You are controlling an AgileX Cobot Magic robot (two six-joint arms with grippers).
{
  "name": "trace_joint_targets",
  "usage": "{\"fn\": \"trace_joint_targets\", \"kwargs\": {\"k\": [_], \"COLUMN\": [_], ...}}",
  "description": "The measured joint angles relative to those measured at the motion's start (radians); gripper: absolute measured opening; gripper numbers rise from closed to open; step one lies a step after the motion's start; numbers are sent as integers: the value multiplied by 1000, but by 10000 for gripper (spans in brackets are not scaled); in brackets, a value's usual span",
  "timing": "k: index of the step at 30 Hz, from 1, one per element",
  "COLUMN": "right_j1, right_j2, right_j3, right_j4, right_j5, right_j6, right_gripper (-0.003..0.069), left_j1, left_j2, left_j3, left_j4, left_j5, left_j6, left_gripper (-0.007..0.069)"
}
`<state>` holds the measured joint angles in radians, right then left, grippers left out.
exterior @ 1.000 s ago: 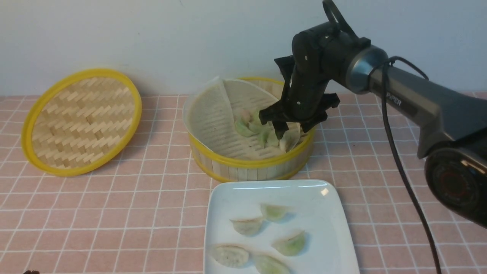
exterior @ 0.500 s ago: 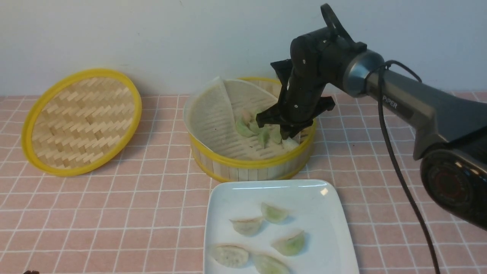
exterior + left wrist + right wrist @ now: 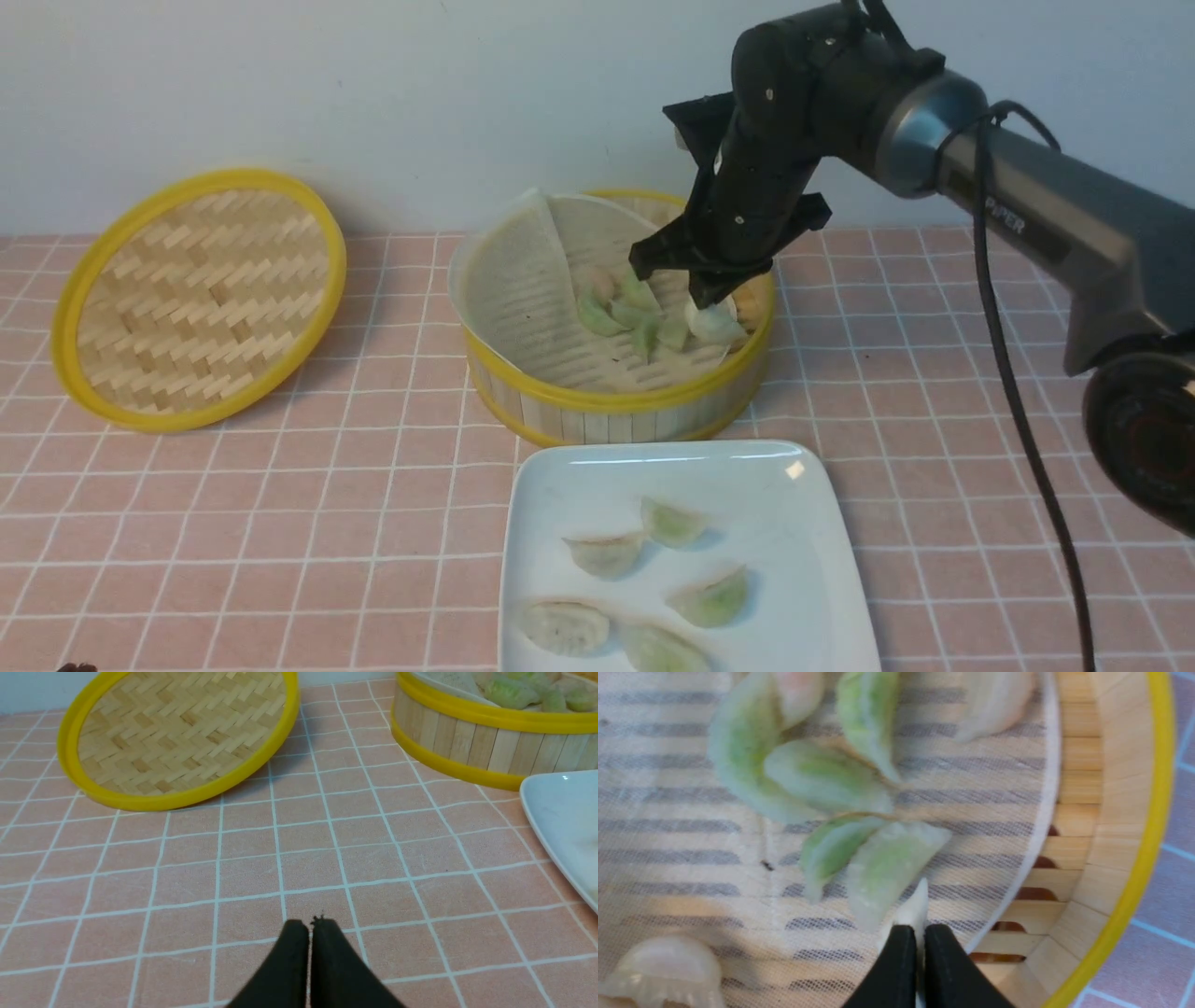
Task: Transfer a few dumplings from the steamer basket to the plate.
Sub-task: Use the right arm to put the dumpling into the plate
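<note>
The steamer basket stands at the middle back with its white liner folded up on the left. Several pale green dumplings lie inside it. My right gripper hangs over the basket's right side, shut on a cream-white dumpling lifted just off the liner. In the right wrist view the right gripper pinches that dumpling's thin edge, below the green dumplings. The white square plate in front holds several dumplings. My left gripper is shut and empty, low over the tablecloth.
The flat woven lid with its yellow rim leans at the back left. A pink checked cloth covers the table. The right arm's black cable hangs down on the right. From the left wrist, the basket wall and a plate corner show.
My right gripper dipped into the basket, shut on the cream-white dumpling and rose a little with it. The left arm shows no movement.
</note>
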<state>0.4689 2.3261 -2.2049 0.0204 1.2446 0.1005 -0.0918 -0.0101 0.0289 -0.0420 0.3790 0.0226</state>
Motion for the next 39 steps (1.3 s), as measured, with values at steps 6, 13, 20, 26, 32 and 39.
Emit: {"fn": "trace_joint_targets", "kwargs": {"k": [6, 13, 20, 26, 32, 39], "right_j1": [0, 1, 46, 72, 73, 74], "right_j2": [-36, -225, -433, -408, -353, -340], "right_j3": [0, 91, 504, 688, 695, 510], "right_j4": [21, 132, 147, 160, 198, 67], "right_j5": [2, 2, 1, -5, -35, -103], "right_j6": [-13, -40, -47, -46, -47, -50], "right_gripper": [0, 0, 0, 31, 171, 341], "left_j1": [0, 0, 0, 0, 0, 0], "left_j2": [0, 0, 0, 0, 0, 0], "left_j3": [0, 0, 0, 0, 0, 0], "left_j4": [0, 0, 0, 0, 0, 0], "left_j5": [0, 0, 0, 0, 0, 0], "left_j6": [0, 0, 0, 0, 0, 0], "left_gripper": [-6, -6, -6, -6, -6, -6]}}
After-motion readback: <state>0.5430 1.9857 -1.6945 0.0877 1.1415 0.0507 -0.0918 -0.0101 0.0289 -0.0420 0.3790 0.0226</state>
